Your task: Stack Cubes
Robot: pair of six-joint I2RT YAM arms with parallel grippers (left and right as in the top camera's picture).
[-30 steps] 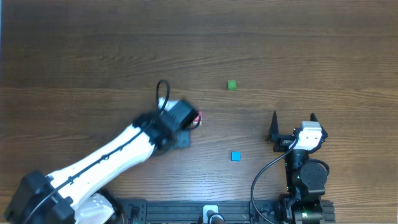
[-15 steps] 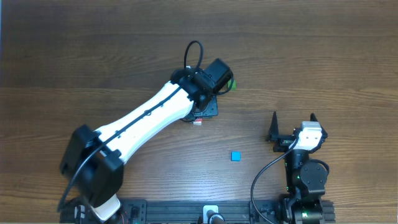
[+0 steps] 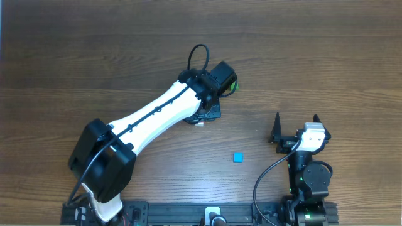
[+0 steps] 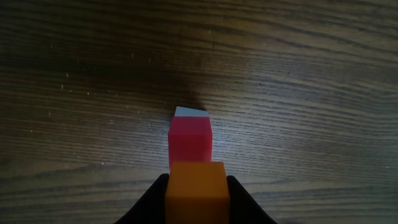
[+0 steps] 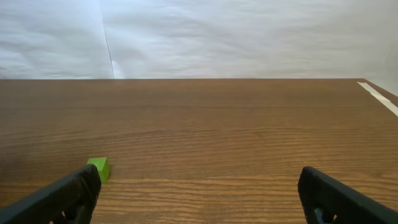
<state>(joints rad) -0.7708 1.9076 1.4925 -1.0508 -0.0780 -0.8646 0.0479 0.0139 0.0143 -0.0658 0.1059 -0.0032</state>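
Orange cube (image 4: 196, 185) pinched at both sides, red cube (image 4: 189, 140) below it; green cube (image 5: 99, 168), blue cube (image 3: 237, 157) lying well apart

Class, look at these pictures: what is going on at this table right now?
The left gripper is shut on an orange cube, with a red cube below it on a white block; whether the two touch is unclear. The right gripper sits open near its base, holding nothing. A green cube and a blue cube lie apart on the wood, unstacked.

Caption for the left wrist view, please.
Left gripper clamps an orange cube, red cube just past it, wooden table beyond.
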